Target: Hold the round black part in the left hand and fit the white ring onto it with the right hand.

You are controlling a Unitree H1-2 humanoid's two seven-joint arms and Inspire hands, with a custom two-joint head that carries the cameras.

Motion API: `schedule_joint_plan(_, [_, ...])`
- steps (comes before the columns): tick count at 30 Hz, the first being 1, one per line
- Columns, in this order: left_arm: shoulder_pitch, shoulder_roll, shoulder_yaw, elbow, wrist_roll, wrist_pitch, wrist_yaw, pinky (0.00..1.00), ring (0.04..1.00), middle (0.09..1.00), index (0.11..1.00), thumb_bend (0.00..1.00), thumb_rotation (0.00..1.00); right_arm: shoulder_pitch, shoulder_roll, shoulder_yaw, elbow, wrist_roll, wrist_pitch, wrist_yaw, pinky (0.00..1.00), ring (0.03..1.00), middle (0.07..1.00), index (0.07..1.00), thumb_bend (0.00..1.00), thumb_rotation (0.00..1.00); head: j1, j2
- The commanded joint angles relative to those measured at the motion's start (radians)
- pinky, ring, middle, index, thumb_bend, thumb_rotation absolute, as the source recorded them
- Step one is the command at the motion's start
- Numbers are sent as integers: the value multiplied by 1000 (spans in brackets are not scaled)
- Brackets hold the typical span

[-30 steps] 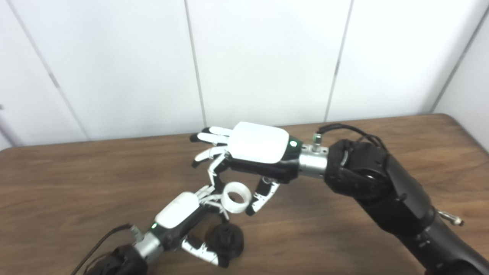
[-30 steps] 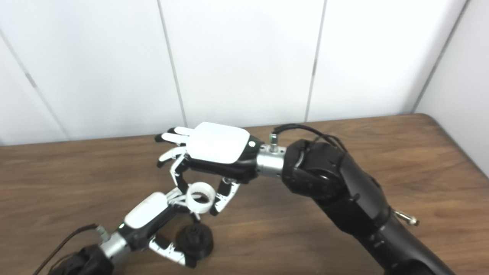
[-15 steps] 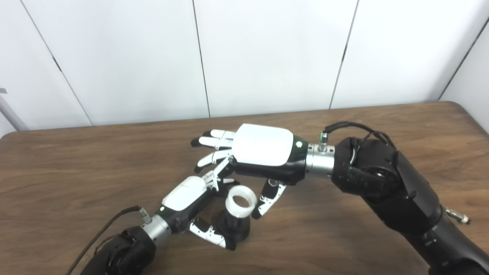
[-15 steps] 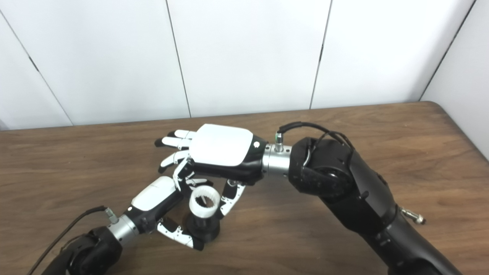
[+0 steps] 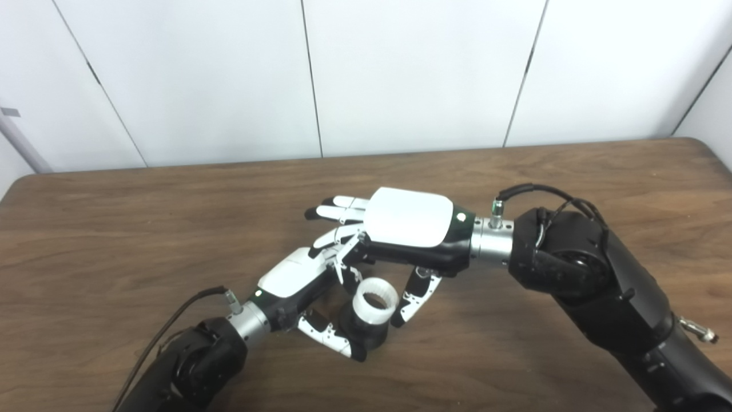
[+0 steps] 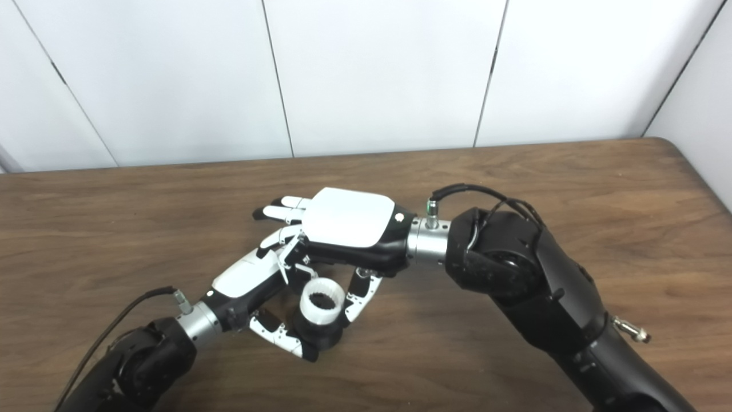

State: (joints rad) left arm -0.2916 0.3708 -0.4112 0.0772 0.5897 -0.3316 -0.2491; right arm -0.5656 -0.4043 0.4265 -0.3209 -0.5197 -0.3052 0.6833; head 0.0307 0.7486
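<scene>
Left hand (image 5: 297,280) gripping round black part (image 5: 361,335) at frame's lower centre, right hand (image 5: 400,229) pinching white ring (image 5: 374,298) atop it, wooden counter (image 5: 114,229).

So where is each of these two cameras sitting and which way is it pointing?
Left eye view: on the robot's head, angled down at the brown wooden table toward the white panelled wall; both arms enter from the bottom.
Right eye view: beside it, a little to the right, same downward aim, same arms.
Shared: the left hand holding the round black part, the right hand with the white plastic ring between its fingers, the ring on top of the part.
</scene>
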Motion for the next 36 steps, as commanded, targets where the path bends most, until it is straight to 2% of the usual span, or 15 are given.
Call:
schedule_joint_plan(1, [-10, -7, 3, -33, 1, -11, 0, 1000, 1000, 882, 480, 524, 58, -30, -3, -18, 9, 5, -30, -35, 1000, 1000, 845, 478, 526, 142, 3, 1])
schedule_joint_plan(18, [-5, -23, 8, -49, 16, -15, 4, 1000, 1000, 866, 479, 524, 58, -59, 18, -4, 94, -23, -42, -32, 1000, 1000, 850, 480, 526, 141, 18, 11])
schedule_joint_plan(29, [-10, -26, 19, -66, 0, 13, -33, 1000, 1000, 879, 480, 524, 56, -35, 27, 1, 78, -29, -47, -41, 1000, 1000, 853, 480, 526, 142, 27, 19])
schedule_joint_plan(36, [-11, -30, 27, -54, 4, -17, -14, 1000, 978, 861, 480, 524, 55, -18, 25, 3, 69, -7, -41, -29, 1000, 1000, 860, 480, 526, 141, 29, 24])
